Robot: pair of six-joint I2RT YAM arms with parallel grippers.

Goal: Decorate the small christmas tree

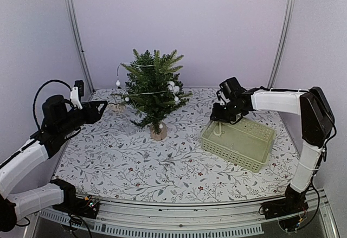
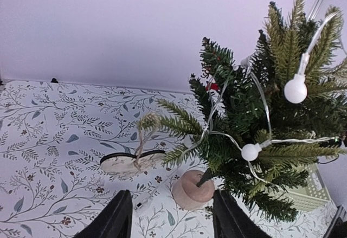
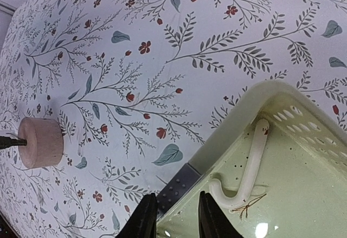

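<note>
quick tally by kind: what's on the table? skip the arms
small christmas tree: 1
light string with white bulbs, on the tree: 1
flat disc ornament on twine: 1
pale green basket: 1
white cane-shaped ornament, in the basket: 1
Total: 5

The left arm (image 1: pixel 24 162) reaches forward, its left gripper (image 2: pixel 172 222) held level with jaws half open. The right arm (image 1: pixel 276 101) stretches inward, wrist dipped, right gripper (image 3: pixel 176 220) angled downward, jaws parted narrowly.
</note>
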